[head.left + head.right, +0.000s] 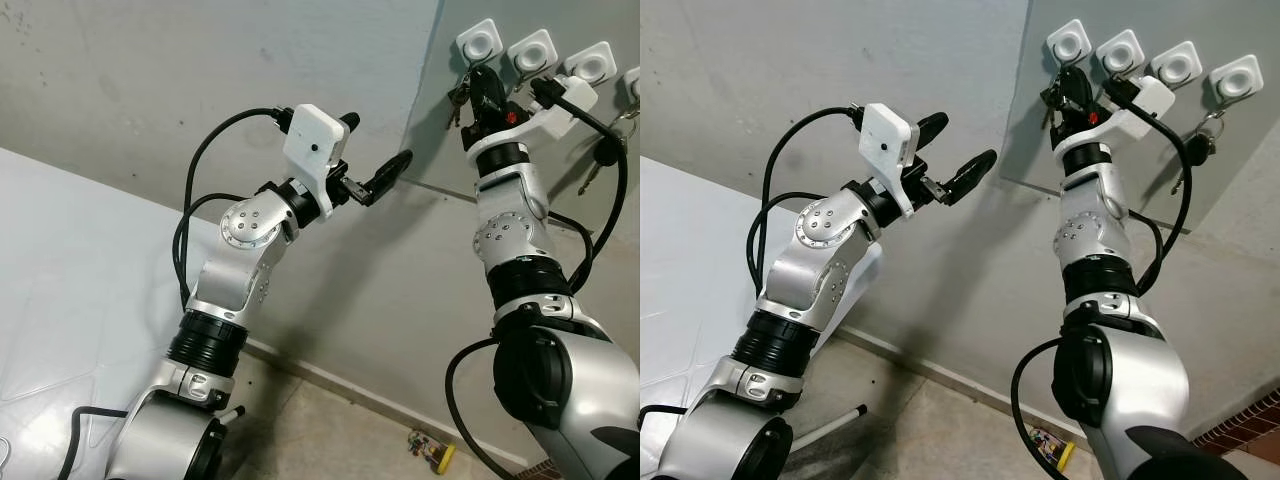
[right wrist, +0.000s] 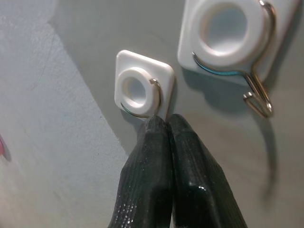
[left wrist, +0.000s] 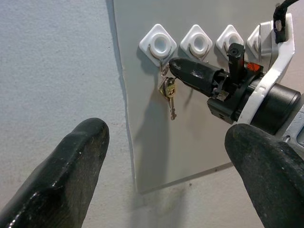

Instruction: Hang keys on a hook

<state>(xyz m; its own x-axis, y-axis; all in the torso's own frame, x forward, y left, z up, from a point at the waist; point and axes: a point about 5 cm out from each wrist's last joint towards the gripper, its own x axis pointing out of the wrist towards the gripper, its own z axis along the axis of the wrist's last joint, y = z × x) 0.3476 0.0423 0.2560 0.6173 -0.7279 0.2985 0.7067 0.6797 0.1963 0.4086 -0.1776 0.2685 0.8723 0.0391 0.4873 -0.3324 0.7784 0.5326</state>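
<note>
Four white square hooks sit in a row on a grey wall panel (image 1: pixel 520 200). My right gripper (image 1: pixel 479 76) is raised to the leftmost hook (image 1: pixel 478 42), its fingers (image 2: pixel 164 156) pressed shut just under the hook's wire loop. A small bunch of keys (image 3: pixel 168 92) dangles right below those fingertips, its ring up at the hook's wire; whether the ring rests on the wire I cannot tell. My left gripper (image 1: pixel 380 140) hovers open and empty to the left of the panel, facing the hooks.
Another bunch of keys (image 1: pixel 1205 130) hangs from the rightmost hook (image 1: pixel 1237 77). The two middle hooks (image 1: pixel 1120 52) are bare. A white surface (image 1: pixel 60 300) lies at the lower left. A small colourful object (image 1: pixel 432 452) lies on the floor by the skirting.
</note>
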